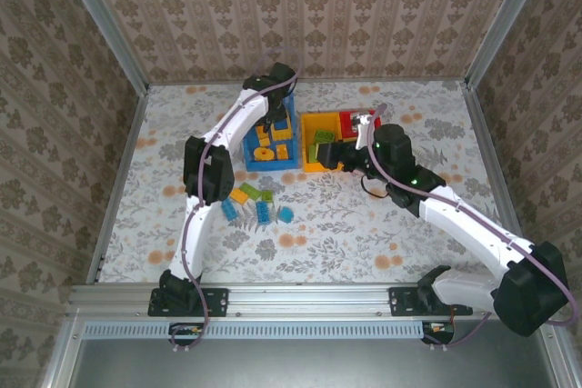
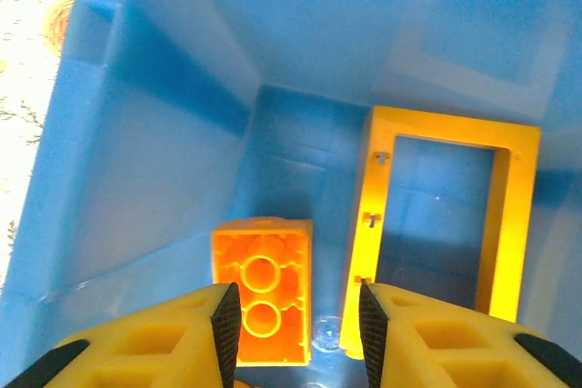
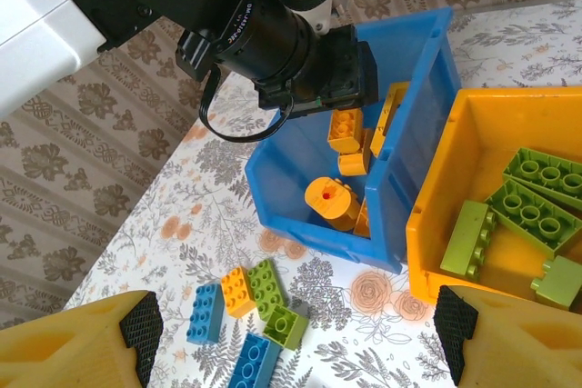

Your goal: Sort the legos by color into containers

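Top view: left gripper sat low inside the blue bin, among orange-yellow bricks. The yellow bin stood against the blue one at its 3 o'clock side. The red bin was at about 2 o'clock from the yellow one, partly behind the right arm; its contents could not be read.

Left wrist view: fingers parted, nothing clamped. An orange brick lay on the bin floor under the left pad. A yellow frame piece lay just beside it at 3 o'clock.

Right wrist view: right gripper hung above the flowered table, fingers spread wide and empty. The loose legos lay close together below it: blue, orange and green. The blue bin was at 1 o'clock from them. The yellow bin, at 3 o'clock, held green bricks.
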Available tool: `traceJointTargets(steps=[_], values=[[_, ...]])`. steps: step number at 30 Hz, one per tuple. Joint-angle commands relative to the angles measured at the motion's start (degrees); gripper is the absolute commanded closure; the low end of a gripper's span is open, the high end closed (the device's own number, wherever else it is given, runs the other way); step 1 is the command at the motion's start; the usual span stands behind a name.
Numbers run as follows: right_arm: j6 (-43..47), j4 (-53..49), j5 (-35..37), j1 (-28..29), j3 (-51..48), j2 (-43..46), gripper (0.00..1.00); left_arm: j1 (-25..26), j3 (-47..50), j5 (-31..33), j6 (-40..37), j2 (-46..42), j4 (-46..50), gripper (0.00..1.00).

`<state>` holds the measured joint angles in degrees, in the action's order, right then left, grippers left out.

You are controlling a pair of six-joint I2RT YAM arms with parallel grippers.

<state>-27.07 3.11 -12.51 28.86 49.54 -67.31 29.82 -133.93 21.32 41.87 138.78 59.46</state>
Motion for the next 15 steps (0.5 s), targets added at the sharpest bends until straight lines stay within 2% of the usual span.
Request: traceJointTargets(steps=[1,5,9,12,15], values=[[-0.35,-1.08,-1.2,-0.22,-1.1,1.82,0.18,1.01,-1.09,1.94,-0.85,-4.86,0.88,0.55],[0.98,-2.32,-1.04,-0.2,-1.05,2.52,0.18,2.64,-1.53,1.62,-1.44,-7.5,-0.08,0.52],[5.08,-6.09,-0.35,-0.21,-0.08,2.6,0.19,3.76,0.96,1.71,-1.45,-12.99,0.3,0.45],[8.35,-8.88,-0.34,0.02,0.51,2.49,0.19,3.93,7.31,0.77,-1.96,-20.19,-1.14,0.4],[12.6,-11.6,0.23,2.08,1.1,1.97,0.2,4.01,17.58,-0.86,-3.31,-29.39,-4.22,0.36]])
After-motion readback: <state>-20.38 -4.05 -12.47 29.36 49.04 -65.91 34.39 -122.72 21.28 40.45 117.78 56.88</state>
